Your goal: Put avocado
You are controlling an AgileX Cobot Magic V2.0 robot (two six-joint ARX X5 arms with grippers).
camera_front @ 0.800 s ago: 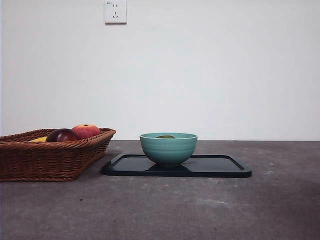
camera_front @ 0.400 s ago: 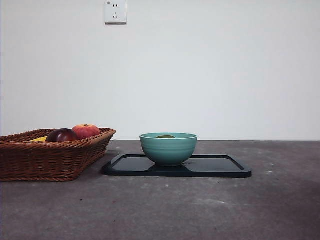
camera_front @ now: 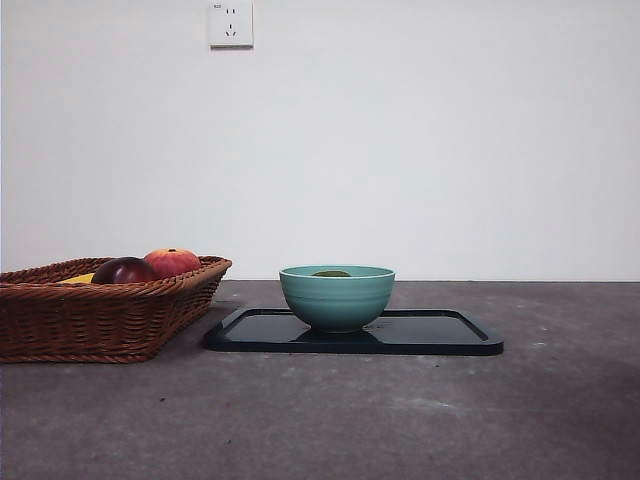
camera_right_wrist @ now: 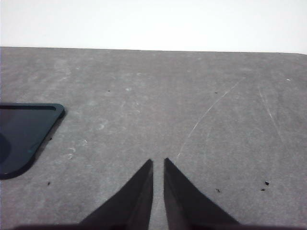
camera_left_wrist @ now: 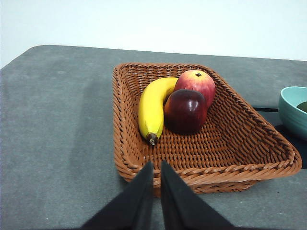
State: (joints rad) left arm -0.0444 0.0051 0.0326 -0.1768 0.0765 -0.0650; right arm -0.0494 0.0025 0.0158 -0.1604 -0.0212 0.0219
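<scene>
The avocado [camera_front: 331, 273] lies inside a teal bowl [camera_front: 337, 298]; only its olive-green top peeks over the rim. The bowl stands on a black tray [camera_front: 440, 333] in the middle of the table. At the edge of the left wrist view the bowl [camera_left_wrist: 293, 111] shows again with a sliver of the avocado [camera_left_wrist: 302, 106] in it. My left gripper [camera_left_wrist: 156, 167] is shut and empty, just short of the wicker basket's near rim. My right gripper [camera_right_wrist: 158, 164] is shut and empty over bare table, to the side of the tray's corner [camera_right_wrist: 24, 136]. Neither arm shows in the front view.
A wicker basket [camera_front: 100, 315] stands left of the tray. It holds a banana [camera_left_wrist: 154, 106], a dark red-purple fruit [camera_left_wrist: 185, 110] and a red-orange fruit [camera_left_wrist: 196, 84]. A wall socket [camera_front: 231, 24] sits high on the white wall behind.
</scene>
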